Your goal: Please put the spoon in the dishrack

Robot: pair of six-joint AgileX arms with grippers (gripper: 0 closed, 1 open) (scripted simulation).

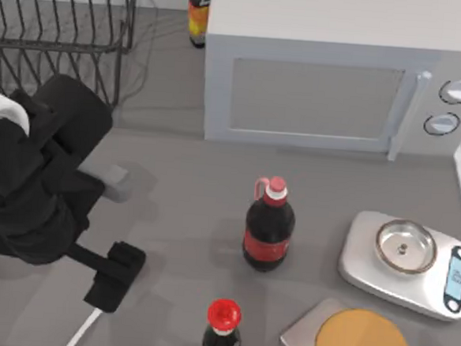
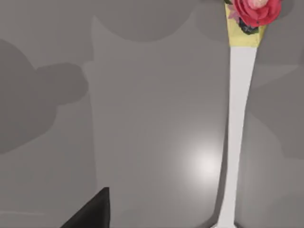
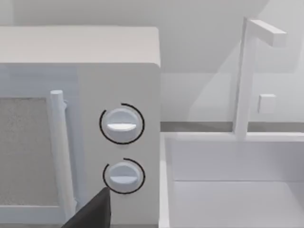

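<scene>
Grey table (image 1: 181,201): two cola bottles (image 1: 269,227), one spoon (image 2: 236,137), left gripper (image 1: 115,277) grip unreadable.

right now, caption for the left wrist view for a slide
Left wrist camera looks down on the spoon lying flat on the grey table, its red and yellow knob end at the frame edge.
</scene>
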